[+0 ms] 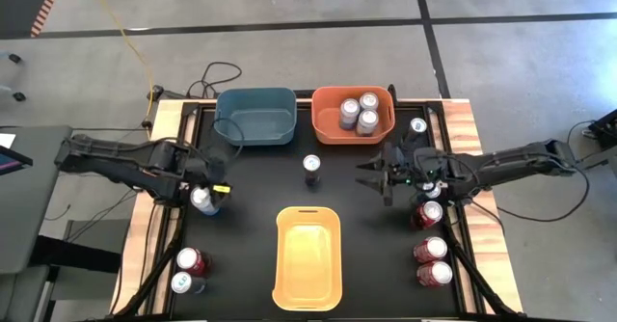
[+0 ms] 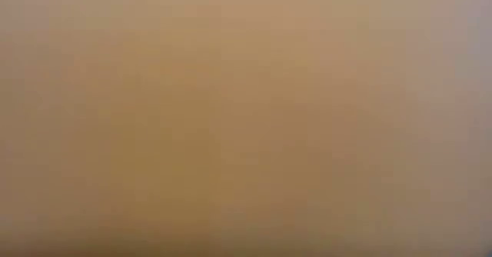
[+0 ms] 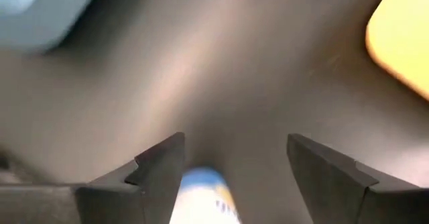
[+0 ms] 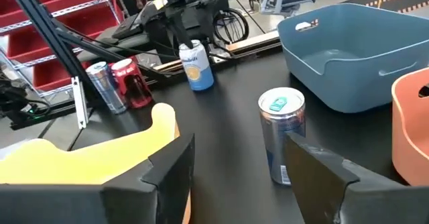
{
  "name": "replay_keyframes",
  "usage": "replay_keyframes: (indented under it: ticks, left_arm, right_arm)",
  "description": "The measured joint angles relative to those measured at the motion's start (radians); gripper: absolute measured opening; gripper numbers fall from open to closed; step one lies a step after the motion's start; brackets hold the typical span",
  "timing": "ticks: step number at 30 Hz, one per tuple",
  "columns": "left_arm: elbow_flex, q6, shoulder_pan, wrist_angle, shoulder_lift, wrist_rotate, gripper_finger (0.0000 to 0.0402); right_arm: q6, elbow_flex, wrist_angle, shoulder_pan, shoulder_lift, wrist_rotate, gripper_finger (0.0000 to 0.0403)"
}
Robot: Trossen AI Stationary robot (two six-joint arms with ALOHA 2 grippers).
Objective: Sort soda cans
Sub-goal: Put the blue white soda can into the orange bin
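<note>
Three silver cans [image 1: 358, 111] sit in the orange bin [image 1: 353, 115] from above; a lone can [image 1: 311, 169] stands just below it, right gripper [image 1: 365, 179] beside it, jaws spread. Left wrist: left gripper [image 3: 234, 163], jaws spread around a blue can [image 3: 203, 196]. Right wrist: lone can ahead, blue bin [image 4: 355, 53] behind.

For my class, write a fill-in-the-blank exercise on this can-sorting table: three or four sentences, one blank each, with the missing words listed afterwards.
1. The orange bin holds ____ silver-grey cans.
2. The blue bin and the yellow bin are both ____.
3. The left gripper is open around a ____ can.
4. The lone silver-grey can at mid-table stands in front of the open ____ gripper.

Missing words: three; empty; blue; right
</note>
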Motion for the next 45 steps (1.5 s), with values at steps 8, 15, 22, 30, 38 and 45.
replay_keyframes:
  ticks: [8,15,22,30,38,45]
  left_arm:
    - [0.000,-0.076,-0.015,-0.125,0.001,0.034,0.0330]
    - [-0.001,-0.120,-0.015,-0.241,0.002,0.041,0.0384]
    - [-0.001,-0.120,-0.015,-0.267,0.002,0.099,0.0395]
    - [-0.042,-0.182,-0.055,-0.296,0.002,0.114,0.0396]
    - [-0.084,-0.206,-0.091,-0.268,0.008,0.128,0.0382]
    - [-0.084,-0.218,-0.098,-0.253,0.010,0.166,0.0332]
  right_arm:
    - [-0.007,-0.002,0.044,0.000,0.062,0.002,0.0284]
    - [0.016,-0.002,0.087,0.000,0.168,0.002,0.0320]
    - [0.026,-0.002,0.148,-0.001,0.263,0.002,0.0354]
    - [0.033,-0.002,0.197,-0.003,0.274,0.003,0.0366]
    - [0.022,0.000,0.241,-0.008,0.274,0.003,0.0366]
    - [0.037,0.000,0.240,-0.008,0.274,0.003,0.0366]
